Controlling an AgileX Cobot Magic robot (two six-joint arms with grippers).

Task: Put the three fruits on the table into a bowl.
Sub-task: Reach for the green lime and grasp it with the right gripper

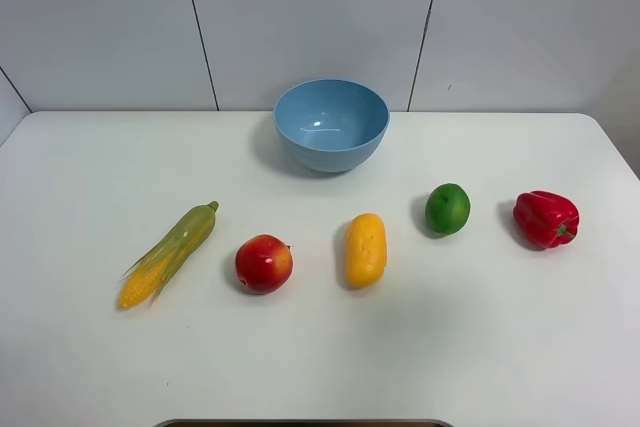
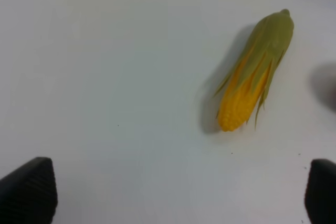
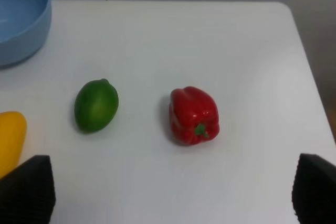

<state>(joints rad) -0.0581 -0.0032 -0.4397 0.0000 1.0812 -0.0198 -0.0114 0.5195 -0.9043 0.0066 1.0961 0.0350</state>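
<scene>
grip: left gripper [image 2: 173,192] and right gripper [image 3: 170,190] both wide open, empty | fruit: apple [image 1: 264,263], mango [image 1: 365,249], lime [image 1: 447,209], all 3 on table [image 1: 320,367], bowl [image 1: 330,154] empty behind | risk: my wrist cams face corn [image 1: 170,252] and pepper [image 1: 545,218], so I could easily grab a decoy lol

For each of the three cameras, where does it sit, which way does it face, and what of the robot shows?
Exterior high: mounted high, looking down across the white tabletop to the round light-blue plastic bowl; no gripper shows.
Left wrist: just behind the open left gripper, looking down at the green-husked yellow corn cob; both fingertips show.
Right wrist: just behind the open right gripper, facing the round green lime and glossy red bell pepper; both fingertips show.
Shared: exterior high and right wrist both show lime, pepper, bowl.
</scene>
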